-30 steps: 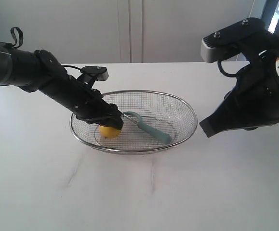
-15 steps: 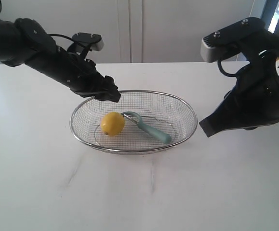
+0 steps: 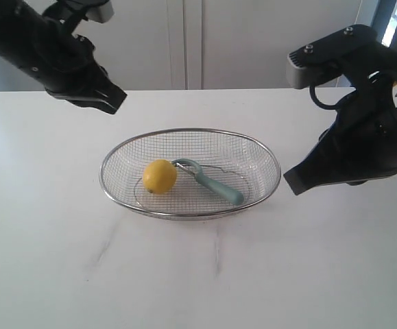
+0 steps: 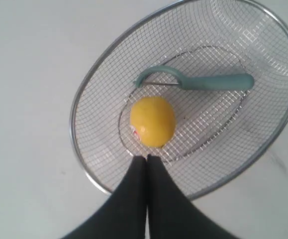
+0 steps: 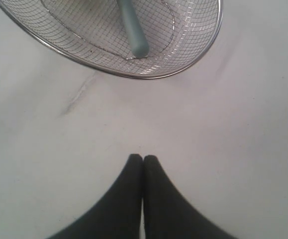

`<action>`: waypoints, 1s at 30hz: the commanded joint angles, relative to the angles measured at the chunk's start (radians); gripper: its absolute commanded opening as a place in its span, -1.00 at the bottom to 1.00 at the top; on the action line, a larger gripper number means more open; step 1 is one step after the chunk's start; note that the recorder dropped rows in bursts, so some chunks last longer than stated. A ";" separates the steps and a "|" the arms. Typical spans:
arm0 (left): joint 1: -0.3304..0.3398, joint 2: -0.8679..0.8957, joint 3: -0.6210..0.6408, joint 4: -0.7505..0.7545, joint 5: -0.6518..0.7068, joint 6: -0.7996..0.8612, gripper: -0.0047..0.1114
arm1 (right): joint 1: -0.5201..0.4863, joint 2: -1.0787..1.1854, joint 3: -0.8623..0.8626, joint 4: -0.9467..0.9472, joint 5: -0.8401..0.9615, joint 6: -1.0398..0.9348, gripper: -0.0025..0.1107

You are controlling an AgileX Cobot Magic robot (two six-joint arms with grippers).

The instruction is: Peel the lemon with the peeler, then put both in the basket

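Note:
The yellow lemon [image 3: 160,176] lies inside the wire-mesh basket [image 3: 119,152], on its left side, and the teal peeler [image 3: 215,184] rests right beside it with its head against the fruit. In the left wrist view the lemon [image 4: 152,121], the peeler [image 4: 208,81] and the basket rim [image 4: 79,104] all show below. My left gripper [image 3: 116,96] hangs high above the table, back and left of the basket, shut and empty [image 4: 146,158]. My right gripper [image 3: 294,185] sits just right of the basket, shut on nothing [image 5: 143,158].
The basket stands mid-table on a white marbled tabletop [image 3: 205,274]. A white cabinet wall [image 3: 184,41] rises behind the table. The bulky right arm [image 3: 363,130] hangs over the table's right side.
My left gripper let go of the lemon in the basket, rose and drew back to the left, and its jaws closed. The right arm stayed still.

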 commanded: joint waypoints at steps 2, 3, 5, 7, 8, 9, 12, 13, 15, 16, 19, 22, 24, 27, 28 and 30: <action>-0.002 -0.138 0.021 0.042 0.096 -0.044 -0.92 | -0.005 -0.007 -0.002 0.000 -0.009 0.000 -0.96; -0.002 -0.167 0.034 0.042 0.098 -0.044 -0.92 | -0.005 -0.007 -0.002 0.000 -0.009 0.000 -0.96; -0.002 -0.223 0.066 0.042 0.098 -0.051 -0.92 | -0.005 -0.007 -0.002 0.000 -0.009 0.000 -0.96; -0.002 -0.288 0.111 0.042 0.098 -0.061 -0.92 | -0.005 -0.007 -0.002 0.000 -0.009 0.000 -0.96; -0.002 -0.322 0.136 0.042 0.098 -0.063 -0.92 | -0.005 -0.007 -0.002 0.000 -0.009 0.000 -0.96; -0.002 -0.355 0.161 0.042 0.098 -0.063 -0.92 | -0.005 -0.007 -0.002 0.000 -0.009 0.000 -0.96; -0.002 -0.444 0.225 0.042 0.098 -0.065 -0.92 | -0.005 -0.007 -0.002 0.000 -0.009 0.000 -0.96; -0.002 -0.472 0.242 0.042 0.098 -0.065 -0.92 | -0.005 -0.007 -0.002 0.000 -0.009 0.000 -0.96; -0.002 -0.515 0.263 0.042 0.105 -0.065 -0.92 | -0.005 -0.007 -0.002 0.000 -0.009 0.000 -0.96; -0.002 -0.527 0.266 0.042 0.117 -0.065 -0.92 | -0.005 -0.007 -0.002 0.000 -0.009 0.000 -0.96; -0.002 -0.557 0.266 0.042 0.121 -0.065 -0.92 | -0.005 -0.007 -0.002 0.000 -0.009 0.000 -0.96; -0.002 -0.574 0.266 0.042 0.120 -0.063 -0.92 | -0.005 -0.007 -0.002 0.000 -0.010 0.000 -0.96; -0.002 -0.574 0.266 0.042 0.117 -0.063 -0.92 | -0.005 -0.007 -0.002 0.000 -0.010 0.000 -0.96; -0.002 -0.574 0.266 0.042 0.114 -0.063 -0.92 | -0.005 -0.007 -0.002 0.000 -0.010 0.000 -0.96; -0.002 -0.574 0.266 0.042 0.114 -0.063 -0.92 | -0.005 -0.007 -0.002 0.000 -0.010 0.000 -0.96; -0.002 -0.574 0.266 0.042 0.114 -0.063 -0.92 | -0.005 -0.007 -0.002 0.000 -0.010 0.000 -0.96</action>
